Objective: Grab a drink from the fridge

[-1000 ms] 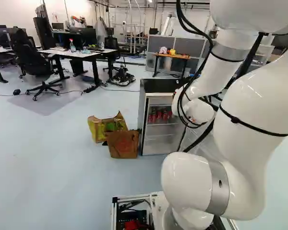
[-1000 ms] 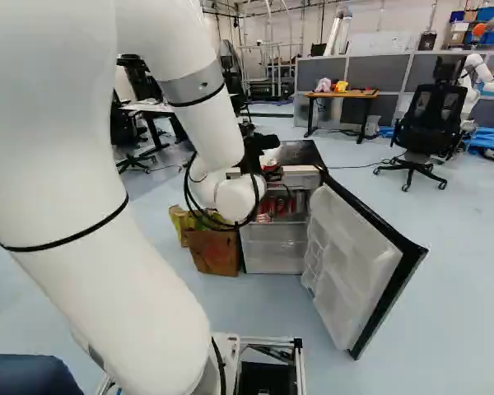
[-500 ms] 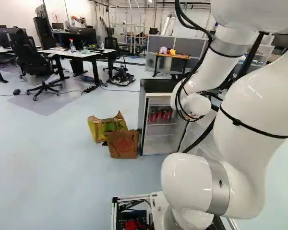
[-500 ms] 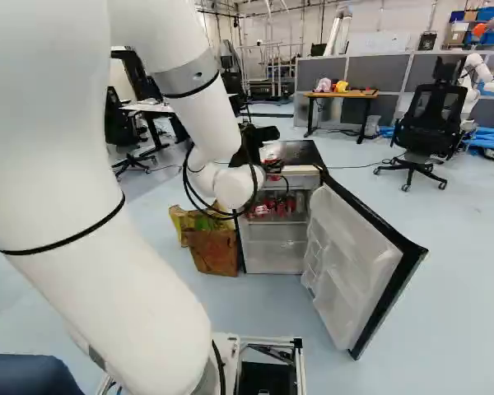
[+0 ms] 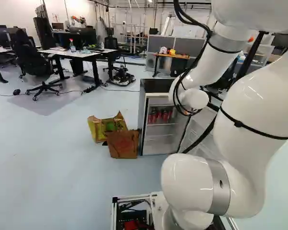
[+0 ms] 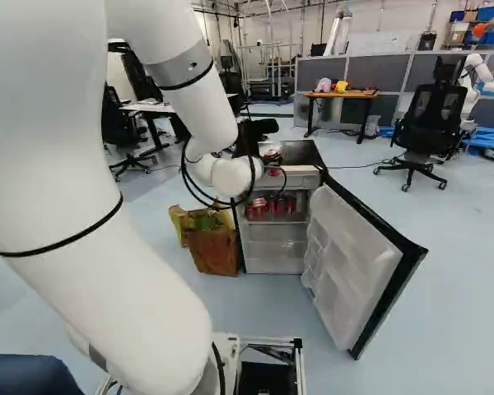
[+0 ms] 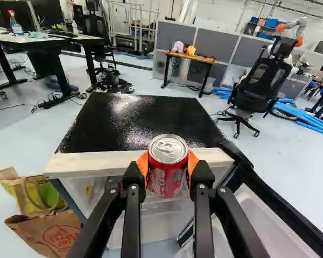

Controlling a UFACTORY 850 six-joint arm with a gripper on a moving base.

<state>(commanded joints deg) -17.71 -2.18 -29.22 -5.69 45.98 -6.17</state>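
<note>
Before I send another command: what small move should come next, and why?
I'd probably ease the can back, away from the fridge, without tilting it: the fingers grip it from both sides, and it looks near the fridge's top front edge, with the open door alongside.

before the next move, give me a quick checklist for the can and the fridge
1. Red metal can gripped: ok, between the orange pads of the black two-fingered end effector.
2. Can upright: ok, silver lid on top.
3. Can clear of the pale front edge of the black-topped fridge: cannot tell, they overlap in the wrist view.
4. White-lined, black-edged door shut: not ok, it stands wide open.
5. Brown paper bag away from the can: ok, beside the fridge, on the floor.
</note>
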